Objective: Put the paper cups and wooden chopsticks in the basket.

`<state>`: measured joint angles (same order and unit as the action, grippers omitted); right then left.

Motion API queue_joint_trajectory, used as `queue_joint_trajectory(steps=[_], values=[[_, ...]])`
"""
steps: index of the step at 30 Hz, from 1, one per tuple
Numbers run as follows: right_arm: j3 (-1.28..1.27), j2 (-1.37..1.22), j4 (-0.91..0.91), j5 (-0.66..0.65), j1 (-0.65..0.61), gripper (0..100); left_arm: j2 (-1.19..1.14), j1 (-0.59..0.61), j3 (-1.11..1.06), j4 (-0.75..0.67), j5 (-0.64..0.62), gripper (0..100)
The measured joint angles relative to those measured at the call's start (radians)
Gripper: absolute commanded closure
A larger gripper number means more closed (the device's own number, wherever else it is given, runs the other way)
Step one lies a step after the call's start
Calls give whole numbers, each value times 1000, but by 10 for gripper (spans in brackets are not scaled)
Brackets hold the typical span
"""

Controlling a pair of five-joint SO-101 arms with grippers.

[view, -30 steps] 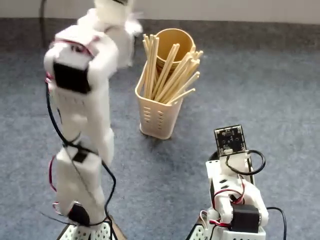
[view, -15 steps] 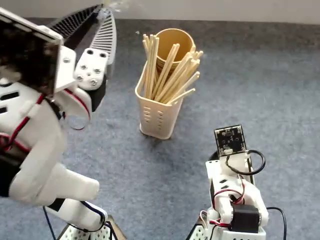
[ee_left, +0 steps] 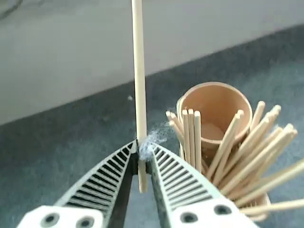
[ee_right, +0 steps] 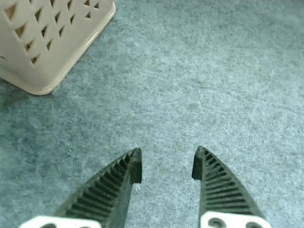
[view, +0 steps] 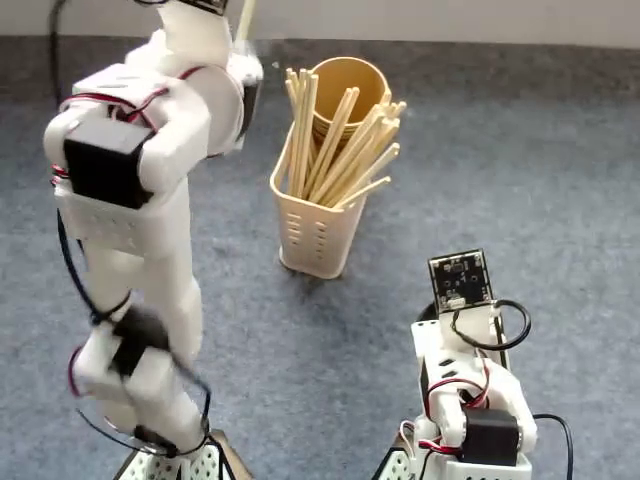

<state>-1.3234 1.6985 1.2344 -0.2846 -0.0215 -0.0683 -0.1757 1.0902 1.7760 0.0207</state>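
Grey tabletop: left pincer clamps chopstick, top cut off, beside basket of cups, chopsticks; right pincer gapes.

Overhead looks down — wrists apart, sharing basket

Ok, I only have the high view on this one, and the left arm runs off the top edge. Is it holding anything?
Observer: Yes. The left jaws are shut on one chopstick, pinched near one end.
Reviewer: And the right arm? I just see it folded near its base.
Observer: The right jaws are open with nothing between them, over bare carpet.
Reviewer: Anything odd at the left grip?
Observer: A tuft of pale fluff clings where the jaws meet the chopstick.
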Motion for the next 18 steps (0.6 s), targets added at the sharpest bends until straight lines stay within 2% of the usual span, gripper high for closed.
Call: queue_joint_trajectory(steps=[4,7,11,15,18], values=[[0,0,0,0,0,811,307,-55,-393,-12,26,997],[0,0,0,0,0,811,578,-71,-623,-150,46,997],[0,0,0,0,0,811,815,-72,-1022,-485,49,996],[0,0,0,0,0,811,845,-107,-1433,-948,44,996],[0,0,0,0,0,811,825,-160,-1583,-1212,-2,996]])
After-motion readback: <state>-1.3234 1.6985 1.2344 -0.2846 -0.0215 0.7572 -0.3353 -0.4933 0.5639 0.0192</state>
